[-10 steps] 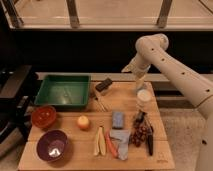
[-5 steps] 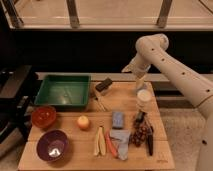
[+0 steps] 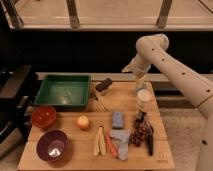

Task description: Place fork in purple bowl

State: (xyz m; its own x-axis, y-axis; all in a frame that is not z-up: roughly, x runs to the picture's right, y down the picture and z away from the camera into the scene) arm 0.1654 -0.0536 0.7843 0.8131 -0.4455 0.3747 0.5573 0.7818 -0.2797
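**Item:** slim, pale silvery-cream fork; lies flat on the wooden table, just beside the right edge of the rectangular green plastic tray.

**Item:** round glossy purple bowl; at the table's front, below the tray's left corner, well apart from the fork; no fork in it.

**Progress:** by the look of it nothing is done; the fork is not yet grasped, lifted or carried; every step remains.

**Item:** the white arm's gripper; well to the right of the tray, raised above the table, pointing down; not touching the fork; the claw is partly open; nothing is seen held in it.
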